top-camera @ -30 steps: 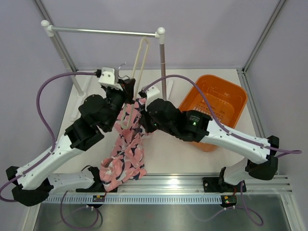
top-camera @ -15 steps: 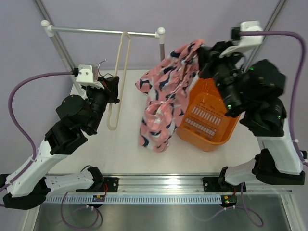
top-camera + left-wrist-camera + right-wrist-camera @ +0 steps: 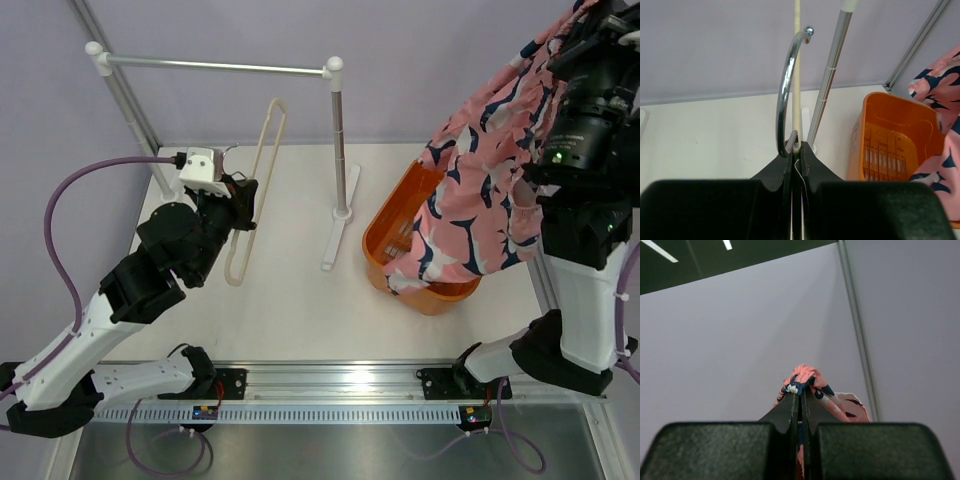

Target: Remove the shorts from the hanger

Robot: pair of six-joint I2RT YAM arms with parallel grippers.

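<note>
Shorts (image 3: pixel 480 200) are off the hanger (image 3: pixel 797 75) now. A second ago they were draped on it near the middle of the tabletop, between both arms. Since then my right arm has carried them up and across to the right edge, where they hang in the air with the lower hem above the orange basket (image 3: pixel 395 215) near the far right corner. My right gripper (image 3: pixel 800 392) is pressed together on a bunched fold of the pink cloth. My left gripper (image 3: pixel 796 150) is clamped on the bare hanger at the base of its wire hook (image 3: pixel 785 90), over the left half of the table. I judge the removal itself done, and only letting the shorts go remains.

Count: one pair of shorts, one hanger, one basket, one grey rail stand (image 3: pixel 215 66), two grippers.
</note>
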